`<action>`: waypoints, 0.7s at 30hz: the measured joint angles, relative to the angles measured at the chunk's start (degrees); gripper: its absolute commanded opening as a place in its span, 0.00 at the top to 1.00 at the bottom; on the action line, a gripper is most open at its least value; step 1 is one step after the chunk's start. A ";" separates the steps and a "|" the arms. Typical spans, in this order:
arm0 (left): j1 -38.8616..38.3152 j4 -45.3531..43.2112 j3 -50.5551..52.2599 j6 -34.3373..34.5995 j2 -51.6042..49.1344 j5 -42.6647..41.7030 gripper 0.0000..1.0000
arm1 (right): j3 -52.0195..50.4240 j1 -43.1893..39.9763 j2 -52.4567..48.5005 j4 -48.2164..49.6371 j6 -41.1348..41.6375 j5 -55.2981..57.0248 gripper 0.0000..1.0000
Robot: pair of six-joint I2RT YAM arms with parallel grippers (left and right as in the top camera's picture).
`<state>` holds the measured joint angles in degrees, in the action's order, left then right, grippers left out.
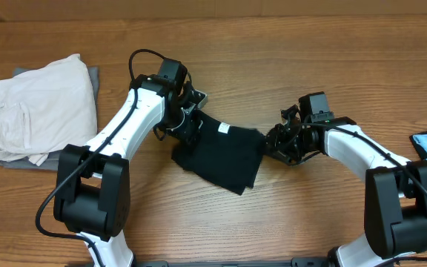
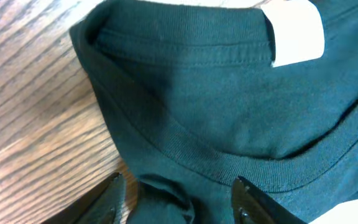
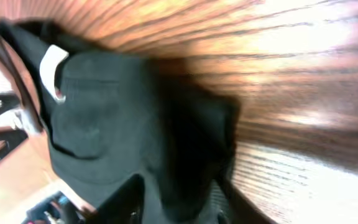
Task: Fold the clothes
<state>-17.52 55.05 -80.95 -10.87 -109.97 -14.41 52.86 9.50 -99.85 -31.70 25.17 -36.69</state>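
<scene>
T-shirt [image 1: 224, 156], black, lies part-folded mid-worktop [image 1: 273, 44], between both arms. Left gripper [image 2: 180, 200] has jaws apart, astride a bunched fold. Right gripper [image 1: 276, 141] is at the shirt's right side, blurred, jaws part open, grip can't tell. Risk: a one-sided pull drags the soft fabric and undoes the fold.

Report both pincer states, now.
Left pincer: open, shirt fabric lying in the gap.
Right pincer: at the shirt, view blurred; part open.

Far table [image 1: 273, 37] open; folded garment [image 1: 39, 107] blocks left of T-shirt [image 1: 224, 154]
</scene>
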 measured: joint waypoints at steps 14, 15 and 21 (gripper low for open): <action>5.33 -1.36 0.00 -1.81 -0.70 -3.32 0.42 | -0.02 -0.94 0.00 -10.43 -5.92 -3.56 0.68; 5.31 -1.95 0.00 -2.03 -1.27 -4.04 0.45 | -0.17 -0.07 0.00 -9.44 -6.01 -3.80 0.68; 5.07 -5.42 0.13 -3.28 -8.26 -10.49 0.73 | -0.92 5.18 0.00 -5.57 -4.42 -4.72 0.70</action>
<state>-12.45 49.63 -80.82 -14.15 -118.24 -24.91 51.94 14.68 -99.85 -37.28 20.75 -41.41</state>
